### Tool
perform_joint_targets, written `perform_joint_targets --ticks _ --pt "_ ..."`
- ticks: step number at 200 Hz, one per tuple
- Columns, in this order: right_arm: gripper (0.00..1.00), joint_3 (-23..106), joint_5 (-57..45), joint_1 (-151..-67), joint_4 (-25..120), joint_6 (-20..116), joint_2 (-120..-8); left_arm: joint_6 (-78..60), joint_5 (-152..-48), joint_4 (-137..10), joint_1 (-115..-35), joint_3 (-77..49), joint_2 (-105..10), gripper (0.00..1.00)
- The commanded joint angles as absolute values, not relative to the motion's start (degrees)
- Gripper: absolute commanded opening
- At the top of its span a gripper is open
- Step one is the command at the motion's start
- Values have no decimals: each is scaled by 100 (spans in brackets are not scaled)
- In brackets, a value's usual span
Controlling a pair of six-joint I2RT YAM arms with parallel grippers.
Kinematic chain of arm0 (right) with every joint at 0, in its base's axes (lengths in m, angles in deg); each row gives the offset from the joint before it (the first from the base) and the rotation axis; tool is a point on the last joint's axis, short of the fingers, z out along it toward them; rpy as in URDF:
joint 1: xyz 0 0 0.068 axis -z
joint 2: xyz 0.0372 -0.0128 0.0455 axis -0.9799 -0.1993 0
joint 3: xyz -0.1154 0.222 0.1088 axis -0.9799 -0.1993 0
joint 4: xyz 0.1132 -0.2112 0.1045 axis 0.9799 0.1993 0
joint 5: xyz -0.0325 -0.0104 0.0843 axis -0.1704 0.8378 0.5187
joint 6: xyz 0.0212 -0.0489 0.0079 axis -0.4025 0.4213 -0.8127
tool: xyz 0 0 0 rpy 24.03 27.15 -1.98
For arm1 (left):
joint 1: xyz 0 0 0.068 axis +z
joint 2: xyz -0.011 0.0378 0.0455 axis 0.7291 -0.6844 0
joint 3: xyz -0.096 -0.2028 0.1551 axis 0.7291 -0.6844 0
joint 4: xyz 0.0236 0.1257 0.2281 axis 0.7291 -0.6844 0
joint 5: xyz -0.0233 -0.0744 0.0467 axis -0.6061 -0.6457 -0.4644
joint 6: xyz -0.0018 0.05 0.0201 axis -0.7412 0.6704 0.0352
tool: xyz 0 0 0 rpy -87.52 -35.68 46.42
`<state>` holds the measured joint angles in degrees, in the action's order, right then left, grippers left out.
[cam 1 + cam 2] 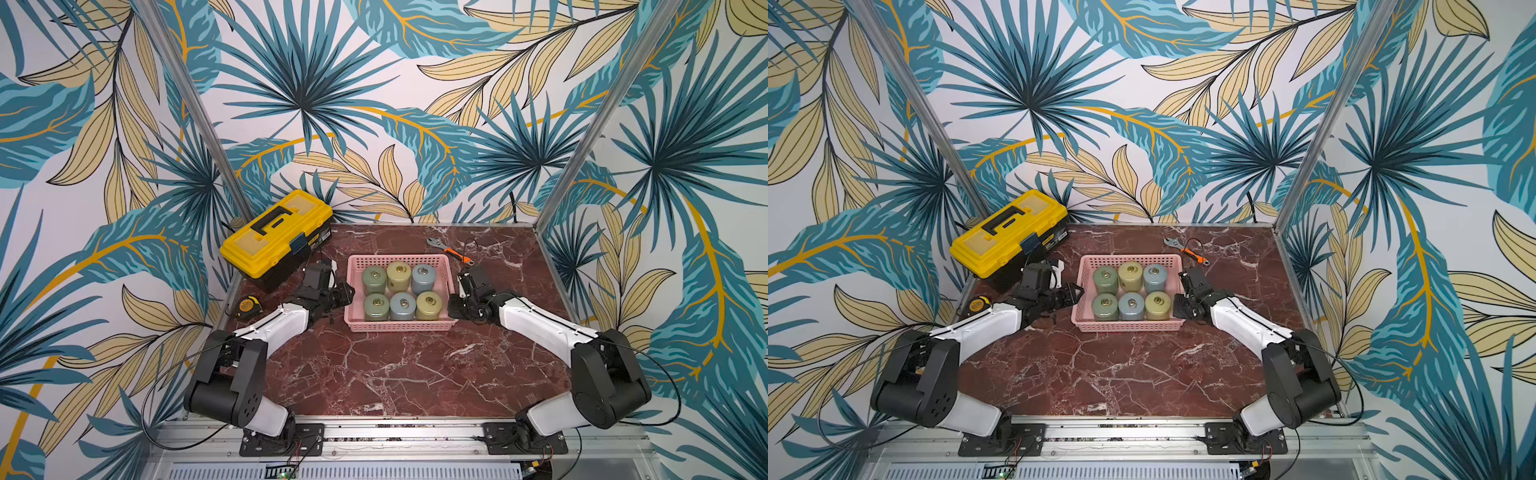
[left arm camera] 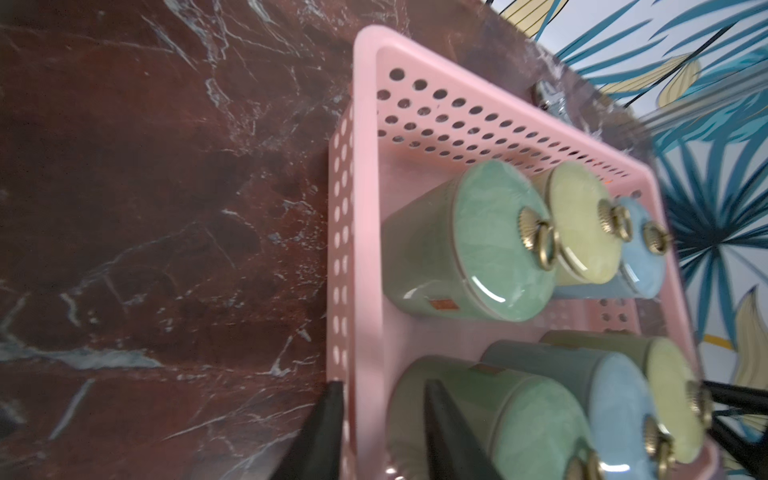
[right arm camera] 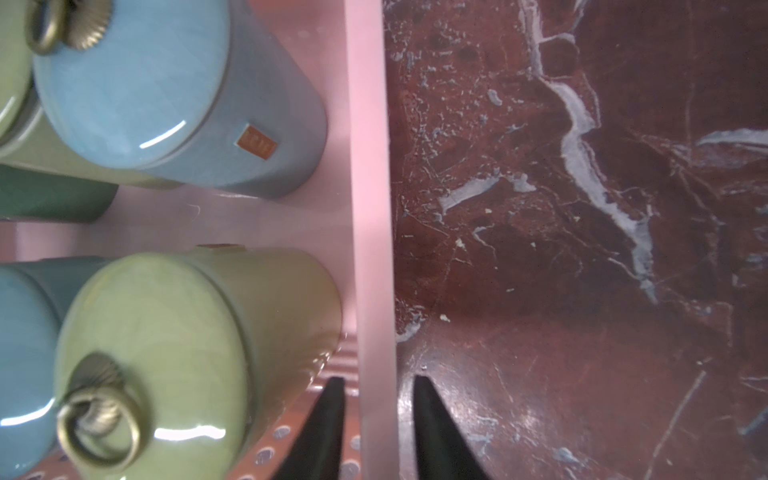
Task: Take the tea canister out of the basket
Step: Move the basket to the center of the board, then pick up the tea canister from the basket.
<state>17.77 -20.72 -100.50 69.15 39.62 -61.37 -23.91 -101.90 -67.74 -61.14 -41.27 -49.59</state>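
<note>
Standing a little apart, the fingers of the left gripper (image 2: 384, 384) sit one on each side of the pink basket's (image 1: 399, 327) wall. They do not seem to squeeze it, though the picture is blurry. The right gripper (image 3: 378, 378) is spread the same way over the other side wall. Six tea canisters (image 1: 402, 306) stand inside the basket in two rows. The basket rests on the red table (image 1: 415, 374), with a yellow toolbox (image 1: 276, 232) and a wrench (image 1: 451, 249) farther back.
</note>
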Motion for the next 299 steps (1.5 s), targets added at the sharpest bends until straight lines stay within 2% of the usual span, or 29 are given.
perform_joint_targets --ticks 1,22,42,55,71,87,96,164,210,299 --pt "52 1670 -2205 -10038 7039 3860 -5884 -2372 -10259 -6574 -6145 -3966 -4722 50" --pt "60 1718 -2307 -10039 7230 3968 -5720 -2348 -10169 -6676 -6132 -3932 -4561 64" --pt "69 1750 -2280 -10039 7383 4191 -5505 -2272 -9985 -6881 -6139 -3934 -4311 83" --pt "74 1811 -2193 -10035 7528 4425 -5375 -2204 -9883 -6978 -6137 -3978 -4116 100" --pt "79 1896 -2088 -10043 7708 4757 -5246 -2093 -9807 -7064 -6117 -4072 -3881 100" --pt "95 1923 -1888 -10056 7780 5084 -5119 -1965 -9772 -7141 -6117 -4181 -3648 100" --pt "99 1948 -1839 -10073 7829 5228 -5066 -1899 -9764 -7110 -6112 -4273 -3514 100" --pt "99 2273 -1427 -10213 8002 5863 -5234 -1195 -9735 -6383 -6118 -5052 -2961 100" --pt "99 2540 -1208 -10318 7906 6182 -5642 -1400 -9888 -4819 -6114 -6024 -2844 100" --pt "99 3160 -1207 -10499 8099 6656 -6559 -1260 -9647 -5275 -6115 -5943 -2607 100"
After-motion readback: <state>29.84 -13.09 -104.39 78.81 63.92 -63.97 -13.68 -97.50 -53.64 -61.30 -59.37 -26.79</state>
